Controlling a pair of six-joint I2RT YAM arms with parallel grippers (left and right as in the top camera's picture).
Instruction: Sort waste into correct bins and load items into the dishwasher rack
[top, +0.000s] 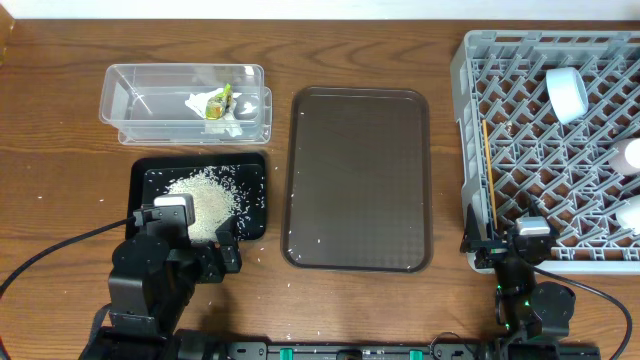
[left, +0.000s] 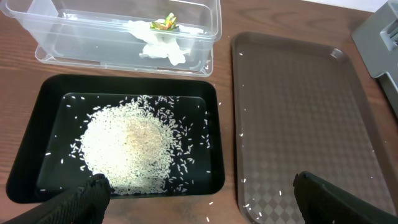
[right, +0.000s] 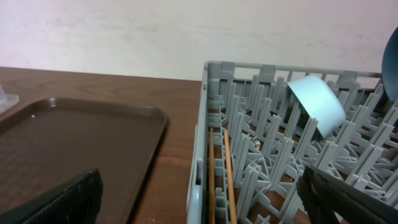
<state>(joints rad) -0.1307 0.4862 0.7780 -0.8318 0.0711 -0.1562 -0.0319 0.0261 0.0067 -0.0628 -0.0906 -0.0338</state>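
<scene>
The clear tub (top: 130, 100) at the back left holds the crumpled wrapper (top: 218, 103). It also shows in the left wrist view (left: 163, 40). The black tray (top: 138, 190) holds a pile of rice (top: 205, 195). My left gripper (top: 185, 235) hovers over that tray's near edge, open and empty (left: 199, 199). The grey rack (top: 470, 60) at the right holds the pale bowl (top: 567, 92), two white cups (top: 628, 155) and the chopsticks (top: 489, 165). A dark plate edge (right: 392, 62) shows in the right wrist view. My right gripper (top: 510, 240) is open over the rack's near-left corner (right: 205, 199).
The dark brown serving tray (top: 358, 178) lies between the black tray and the rack, with a few stray rice grains (left: 244, 182) at its near-left corner. A few grains also lie on the wooden table by the black tray's near edge.
</scene>
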